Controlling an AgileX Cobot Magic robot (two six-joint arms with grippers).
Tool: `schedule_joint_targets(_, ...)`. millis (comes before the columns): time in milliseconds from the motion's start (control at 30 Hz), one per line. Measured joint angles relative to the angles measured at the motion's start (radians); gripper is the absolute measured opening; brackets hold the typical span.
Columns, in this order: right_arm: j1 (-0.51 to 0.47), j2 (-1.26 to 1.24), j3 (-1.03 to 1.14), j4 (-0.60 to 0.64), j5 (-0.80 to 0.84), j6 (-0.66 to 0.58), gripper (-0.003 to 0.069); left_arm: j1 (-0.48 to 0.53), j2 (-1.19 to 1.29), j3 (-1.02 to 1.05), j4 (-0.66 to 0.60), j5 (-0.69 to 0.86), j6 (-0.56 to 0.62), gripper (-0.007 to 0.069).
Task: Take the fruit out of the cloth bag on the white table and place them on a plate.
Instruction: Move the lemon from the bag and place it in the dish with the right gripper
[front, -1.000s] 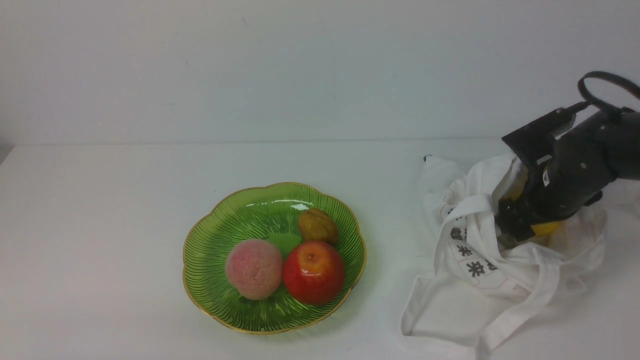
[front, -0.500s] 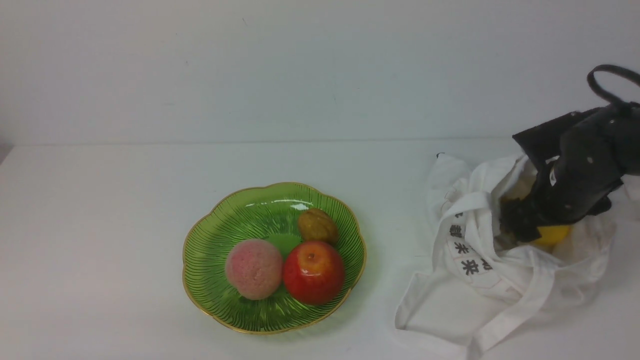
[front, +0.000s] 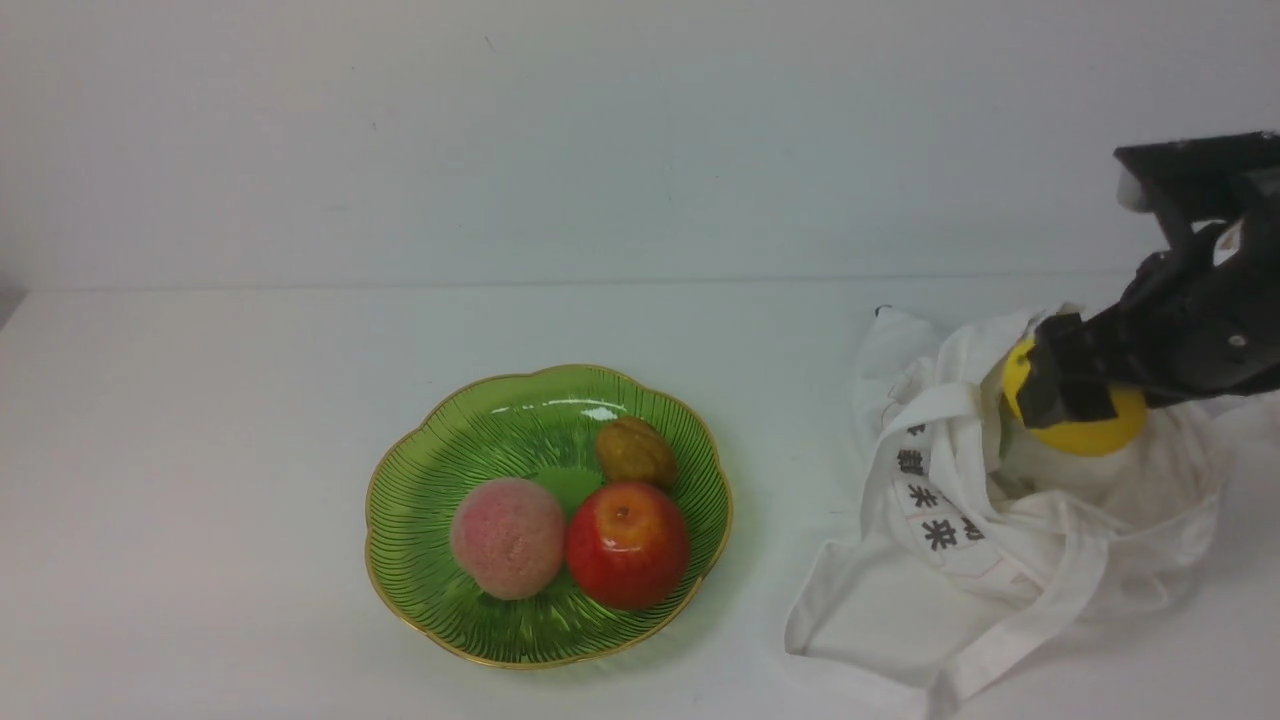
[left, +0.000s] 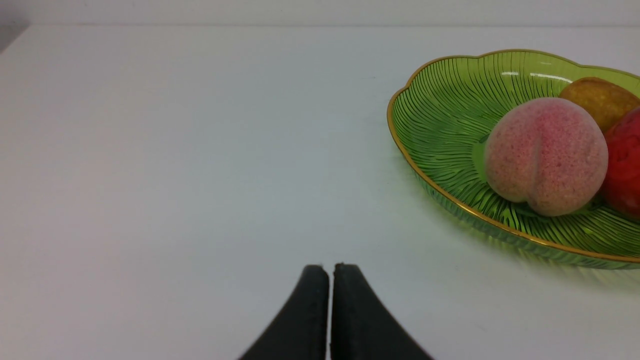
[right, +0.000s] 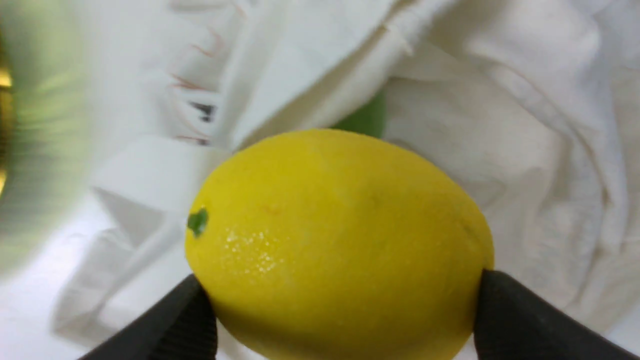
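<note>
- Right pincer (front: 1072, 398) was clenched on the lemon (front: 1098, 436), one black finger at each end, holding it in the air just above the open mouth of the cloth bag (front: 960, 600).
- A sliver of green fruit (right: 367, 120) showed among the folds inside the cloth bag, behind the lemon.
- The cloth bag lay crumpled on the white table (front: 200, 450), straps trailing at its near side and a column of black characters on its front.
- The plate (front: 450, 440) sat on the table to the robot's left of the cloth bag, apart from it, holding a peach (front: 508, 538), an apple (front: 627, 545) and a small orange-brown fruit (front: 636, 452).
- The left pincer (left: 330, 272) was empty, its fingers pressed together, over bare table well apart from the cloth bag.
</note>
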Motion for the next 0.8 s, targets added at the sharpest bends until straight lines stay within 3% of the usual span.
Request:
schedule_joint_targets(133,0.018,-0.043,0.0,0.183,-0.01,-0.144,0.0605,0.0,0.0,0.0,0.0,0.0,0.0,-0.0008)
schedule_joint_targets(200,0.071,-0.04,0.0,0.355,-0.027,-0.283,0.0605,0.0,0.0,0.0,0.0,0.0,0.0,-0.0008)
schedule_joint_targets(333,0.169,0.006,-0.005,0.522,-0.085,-0.442,0.0605,0.0,0.0,0.0,0.0,0.0,0.0,-0.0008)
schedule_joint_targets(467,0.255,0.118,-0.09,0.58,-0.133,-0.509,0.0605,0.0,0.0,0.0,0.0,0.0,0.0,-0.0008)
schedule_joint_targets(800,0.359,0.453,-0.429,0.582,-0.109,-0.521,0.0605,0.0,0.0,0.0,0.0,0.0,0.0,-0.0008)
